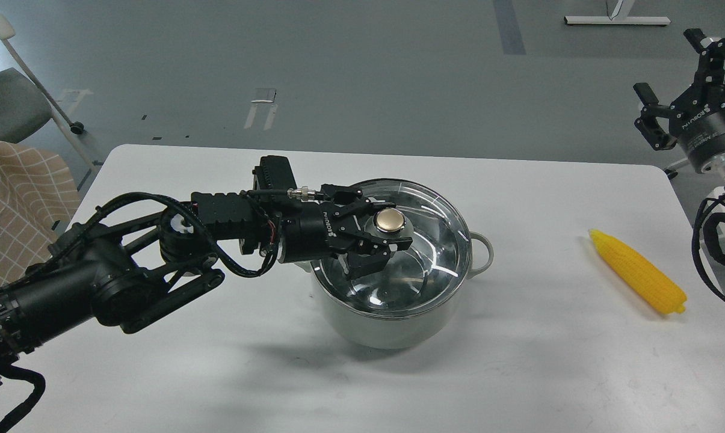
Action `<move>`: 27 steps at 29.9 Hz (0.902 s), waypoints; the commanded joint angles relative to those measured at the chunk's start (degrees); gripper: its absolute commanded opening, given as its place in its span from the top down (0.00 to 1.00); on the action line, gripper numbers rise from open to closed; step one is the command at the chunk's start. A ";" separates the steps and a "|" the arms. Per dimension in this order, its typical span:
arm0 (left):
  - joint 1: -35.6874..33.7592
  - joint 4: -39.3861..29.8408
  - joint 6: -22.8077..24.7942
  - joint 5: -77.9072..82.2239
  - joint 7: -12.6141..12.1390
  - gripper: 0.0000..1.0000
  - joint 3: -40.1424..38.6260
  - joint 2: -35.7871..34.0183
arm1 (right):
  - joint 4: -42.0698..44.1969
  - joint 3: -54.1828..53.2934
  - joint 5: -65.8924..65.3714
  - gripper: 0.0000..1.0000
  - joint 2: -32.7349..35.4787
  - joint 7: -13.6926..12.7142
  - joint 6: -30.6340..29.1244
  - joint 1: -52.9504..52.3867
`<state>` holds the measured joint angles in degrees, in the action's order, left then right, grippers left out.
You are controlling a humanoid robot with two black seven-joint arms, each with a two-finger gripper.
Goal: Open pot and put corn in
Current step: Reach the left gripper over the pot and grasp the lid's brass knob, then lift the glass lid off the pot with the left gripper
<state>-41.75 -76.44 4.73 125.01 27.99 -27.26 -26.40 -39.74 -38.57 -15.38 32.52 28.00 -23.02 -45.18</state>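
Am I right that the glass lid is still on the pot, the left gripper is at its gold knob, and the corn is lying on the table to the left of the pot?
Not quite: in the head view the corn lies on the table to the right of the pot. The rest holds: the glass lid is on, and the left gripper is at its gold knob.

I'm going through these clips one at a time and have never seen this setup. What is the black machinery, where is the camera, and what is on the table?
The single picture is taken from the robot's own head, looking forward and down. The black machinery is its two arms. The left gripper reaches in from the left, its jaws either side of the gold knob on the glass lid, which sits on the pot. The knob is not clearly gripped yet. The right gripper is raised at the right edge, jaws open, holding nothing. On the white table, a yellow corn lies right of the pot, apart from it.
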 commanded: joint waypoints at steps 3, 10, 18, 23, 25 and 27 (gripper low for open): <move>-0.35 -0.11 -0.07 -0.01 0.01 0.96 -0.34 0.74 | 0.01 -0.01 0.00 0.00 0.00 0.00 -0.01 0.00; -2.89 -0.99 -0.07 -0.01 0.01 0.98 -2.96 0.21 | 0.01 -0.10 0.00 0.00 -0.08 0.00 -0.01 0.00; -5.00 -3.98 0.02 -0.01 0.01 0.97 -4.20 -7.68 | 0.01 -0.10 0.00 0.00 0.00 0.00 -0.01 -0.09; -3.95 -9.42 -0.24 -0.01 0.01 0.96 -5.08 -21.02 | 0.01 -0.10 0.00 0.00 0.09 0.00 -0.01 0.00; -3.51 -10.65 -0.94 -0.81 0.01 0.96 -5.26 -24.64 | 0.01 -0.10 0.00 0.00 0.09 0.00 -0.01 0.00; -2.02 -11.19 -4.97 -4.06 0.01 0.96 -5.26 -30.96 | 0.01 -0.10 0.00 0.00 0.00 0.00 -0.01 -0.08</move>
<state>-45.30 -86.48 3.63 124.02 28.00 -32.36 -49.85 -39.72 -38.68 -15.38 32.63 28.00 -23.03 -45.26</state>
